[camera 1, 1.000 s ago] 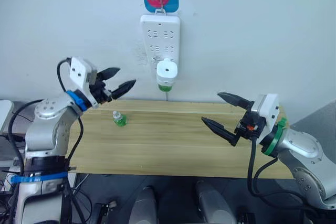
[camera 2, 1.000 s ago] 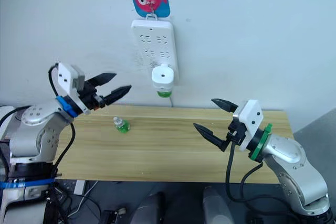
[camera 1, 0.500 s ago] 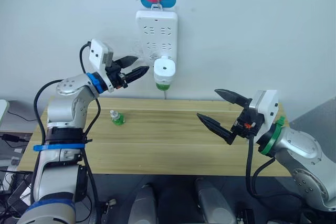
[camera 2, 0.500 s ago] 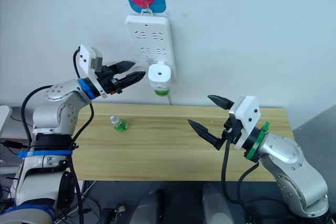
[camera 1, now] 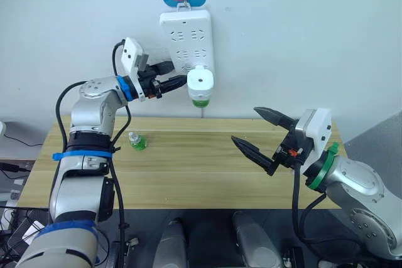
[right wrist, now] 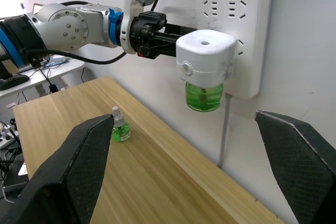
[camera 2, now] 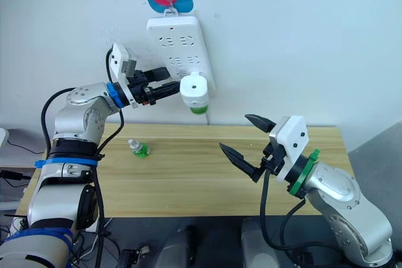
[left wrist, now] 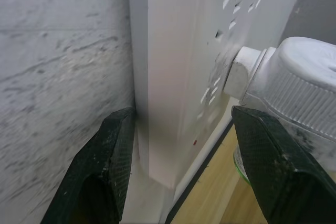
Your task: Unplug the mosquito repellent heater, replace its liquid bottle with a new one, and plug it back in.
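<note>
A wooden table (camera 1: 188, 174) stands below a white power strip (camera 1: 186, 36) on the wall. The heater (camera 1: 200, 83), its green bottle (camera 1: 200, 101) beneath, is plugged into the strip. The right gripper (camera 1: 254, 133) hovers over the table, fingers apart. The left gripper (camera 1: 178, 75), fingers apart, straddles the strip's edge beside the heater. The capped bottle (camera 1: 135, 141) stands on the table.

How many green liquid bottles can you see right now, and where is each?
2. Its liquid bottle hangs under the mosquito repellent heater, which is plugged into the power strip on the wall. The new one, white-capped, stands on the wooden table towards the robot's left.
</note>
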Robot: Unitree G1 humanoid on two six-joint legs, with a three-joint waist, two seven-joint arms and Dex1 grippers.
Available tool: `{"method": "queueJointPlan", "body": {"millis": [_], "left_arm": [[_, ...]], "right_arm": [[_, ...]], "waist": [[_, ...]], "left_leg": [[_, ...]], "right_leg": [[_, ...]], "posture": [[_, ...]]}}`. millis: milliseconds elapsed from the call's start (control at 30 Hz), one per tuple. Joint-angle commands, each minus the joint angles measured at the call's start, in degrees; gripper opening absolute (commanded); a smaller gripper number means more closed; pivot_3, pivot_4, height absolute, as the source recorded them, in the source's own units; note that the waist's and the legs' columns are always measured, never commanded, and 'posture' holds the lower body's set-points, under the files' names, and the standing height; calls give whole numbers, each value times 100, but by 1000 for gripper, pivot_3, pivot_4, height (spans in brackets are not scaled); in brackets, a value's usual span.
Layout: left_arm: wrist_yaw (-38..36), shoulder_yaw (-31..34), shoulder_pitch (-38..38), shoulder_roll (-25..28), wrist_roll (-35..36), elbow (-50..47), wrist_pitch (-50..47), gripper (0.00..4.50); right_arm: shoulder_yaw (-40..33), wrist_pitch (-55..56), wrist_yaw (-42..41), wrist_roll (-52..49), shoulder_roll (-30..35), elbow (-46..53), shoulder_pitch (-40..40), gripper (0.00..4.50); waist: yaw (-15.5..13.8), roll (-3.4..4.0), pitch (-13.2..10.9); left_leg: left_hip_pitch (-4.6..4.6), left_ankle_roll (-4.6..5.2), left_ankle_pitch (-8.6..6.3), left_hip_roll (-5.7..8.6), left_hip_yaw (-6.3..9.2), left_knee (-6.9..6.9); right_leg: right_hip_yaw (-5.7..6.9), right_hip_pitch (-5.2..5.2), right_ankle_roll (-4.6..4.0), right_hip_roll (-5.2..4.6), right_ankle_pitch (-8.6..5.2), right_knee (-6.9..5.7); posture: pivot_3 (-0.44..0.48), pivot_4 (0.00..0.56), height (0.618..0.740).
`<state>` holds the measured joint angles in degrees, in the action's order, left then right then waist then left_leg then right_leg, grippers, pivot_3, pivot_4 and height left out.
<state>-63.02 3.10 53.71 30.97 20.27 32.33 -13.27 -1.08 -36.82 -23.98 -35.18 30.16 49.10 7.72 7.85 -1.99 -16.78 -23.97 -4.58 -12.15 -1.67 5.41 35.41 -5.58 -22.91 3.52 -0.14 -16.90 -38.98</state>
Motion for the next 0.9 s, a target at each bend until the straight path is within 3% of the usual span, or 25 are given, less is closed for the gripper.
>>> {"method": "queueJointPlan", "body": {"millis": [33,133,233,367,400,567,900], "left_arm": [[-228,-12,225,-101,40,-58,116,3044],[-322,-4,289,-161,41,-15,118,3044],[-309,27,344,-206,24,52,141,2529],[-301,36,314,-204,-7,62,152,1395],[-295,37,289,-183,-29,54,153,1316],[-236,74,158,-76,-59,-45,104,1316],[-129,64,5,-70,-34,-303,-16,1316]], "right_arm": [[-45,20,89,-122,-28,286,17,4500],[-5,4,147,-143,-63,292,48,4500],[72,-23,218,-168,-132,301,108,4500],[179,-106,369,-143,-254,300,303,4500],[225,-143,479,-84,-307,289,406,4500],[728,-686,1464,784,-526,189,1019,4500],[1580,-1262,2213,1616,-1453,-427,2151,4500]], "waist": [[11,3,-2],[35,14,-9],[41,21,-16],[37,27,-22],[38,26,-22],[61,30,-24],[119,35,-27]], "left_leg": [[-18,0,0,1,3,9],[-50,1,-1,1,12,39],[-50,1,-1,2,15,42],[-55,1,0,4,18,52],[-58,1,0,4,20,58],[-59,2,4,4,17,66],[-60,2,5,2,22,67]], "right_leg": [[2,-15,-1,0,0,-5],[9,-33,0,2,2,-10],[10,-33,2,2,3,-11],[10,-32,6,2,5,-13],[11,-32,9,1,8,-12],[6,-32,15,2,12,-12],[8,-35,12,4,14,-17]], "posture": [[-291,313,740],[-293,314,740],[-293,314,740],[-293,313,740],[-293,313,740],[-292,313,740],[-293,318,740]]}}
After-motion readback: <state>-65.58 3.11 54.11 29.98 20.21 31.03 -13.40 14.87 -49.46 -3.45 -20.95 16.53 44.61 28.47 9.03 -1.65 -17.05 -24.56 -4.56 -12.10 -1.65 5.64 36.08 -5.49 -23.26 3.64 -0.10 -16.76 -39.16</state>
